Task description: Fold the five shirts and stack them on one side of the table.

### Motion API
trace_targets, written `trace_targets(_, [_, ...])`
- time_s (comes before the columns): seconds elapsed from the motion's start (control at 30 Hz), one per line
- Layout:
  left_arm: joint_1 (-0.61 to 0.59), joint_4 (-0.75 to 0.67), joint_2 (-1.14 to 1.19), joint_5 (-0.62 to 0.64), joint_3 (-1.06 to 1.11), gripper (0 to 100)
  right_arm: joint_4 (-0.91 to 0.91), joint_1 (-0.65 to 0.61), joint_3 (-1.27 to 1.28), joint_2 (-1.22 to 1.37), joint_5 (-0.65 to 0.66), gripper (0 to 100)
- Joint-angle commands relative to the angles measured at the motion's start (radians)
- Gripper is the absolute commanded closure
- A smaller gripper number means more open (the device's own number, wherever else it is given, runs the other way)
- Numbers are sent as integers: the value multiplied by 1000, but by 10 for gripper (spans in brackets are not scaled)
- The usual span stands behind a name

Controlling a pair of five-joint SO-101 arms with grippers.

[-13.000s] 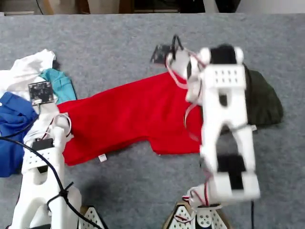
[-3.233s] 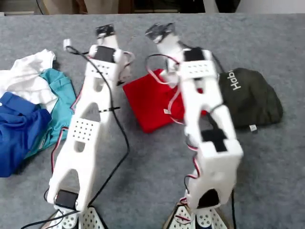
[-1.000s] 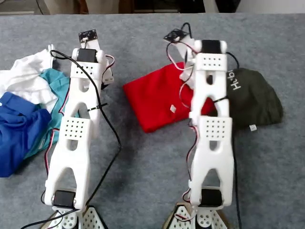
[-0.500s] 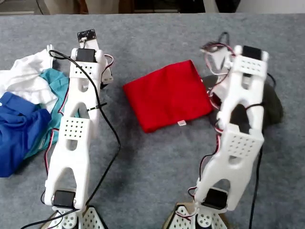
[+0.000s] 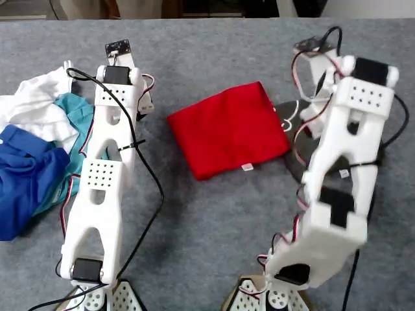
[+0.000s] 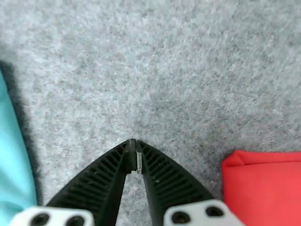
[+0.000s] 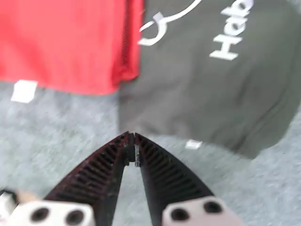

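High view: a table [image 5: 214,227] covered in grey felt is taking up nearly the whole scene. Beyond its far edge a narrow strip [image 5: 130,8] of the room is showing, with brown, dark and white shapes too cut off to make out.

The red shirt [image 5: 228,129] is lying folded into a rough square near the middle of the felt, with a small white tag [image 5: 247,167] sticking out at its near edge. The dark shirt [image 5: 299,155] is lying just beside it on the right, touching its edge and partly hidden under the right arm [image 5: 343,162]. Well apart, at the left side, three shirts are sitting unfolded in a heap. The white shirt [image 5: 32,97] is lying farthest back, the teal shirt [image 5: 81,116] beside it and the blue shirt [image 5: 23,175] nearest the front.

The left arm [image 5: 107,175] is stretching out over the felt between the heap and the red shirt, with a black cable [image 5: 152,188] looping along it.

In the left wrist view, the left gripper [image 6: 133,146] is pointing at bare felt between the teal shirt and a corner of the red shirt. Its fingers are pressing together with nothing between them.

In the right wrist view, the right gripper [image 7: 131,141] is pointing at the edge of the dark shirt, just beside the red shirt. Its fingers are likewise meeting tip to tip and holding nothing.
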Motion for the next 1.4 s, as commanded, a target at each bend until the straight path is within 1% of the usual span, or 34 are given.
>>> trace_targets(0.0, [-3, -9, -15, -3, -11, 981, -44, -77, 278, -193, -8, 996])
trace_targets(0.1, [-3, -9, -15, -3, -11, 981, -199, -177, 469, -262, -12, 996])
trace_targets(0.2, [-6, -9, -15, -3, -11, 981, -374, -237, 550, -285, -20, 988])
trace_targets(0.23, [-8, -9, -15, -3, -11, 981, -417, -246, 561, -285, -49, 963])
trace_targets(0.27, [-8, -9, -15, -3, -11, 981, -445, -254, 564, -283, -109, 921])
trace_targets(0.3, [-8, -9, -15, -3, -11, 981, -463, -262, 562, -277, -198, 871])
trace_targets(0.37, [-9, -9, -15, -3, -9, 981, -466, -269, 550, -254, -411, 769])
trace_targets(0.4, [-9, -9, -15, -3, -9, 981, -465, -269, 544, -237, -496, 726])
trace_targets(0.43, [-9, -9, -15, -3, -11, 981, -465, -266, 538, -216, -551, 696])
trace_targets(0.5, [-9, -9, -15, -3, -11, 981, -465, -272, 526, -163, -598, 676])
trace_targets(0.6, [-9, -9, -15, -3, -11, 981, -465, -306, 489, -74, -657, 676])
trace_targets(0.7, [-9, -9, -15, -3, -11, 981, -465, -329, 433, 16, -749, 673])
trace_targets(0.9, [-9, -9, -15, -3, -11, 981, -457, -332, 320, 173, -767, 675])
trace_targets(1.1, [-9, -9, -15, -20, -11, 981, -356, -360, 220, 257, -766, 676])
trace_targets(1.23, [-9, -9, -15, -23, -11, 981, -367, -371, 168, 323, -766, 677])
trace_targets(1.37, [-9, -9, -15, -23, -11, 981, -368, -355, 97, 429, -766, 677])
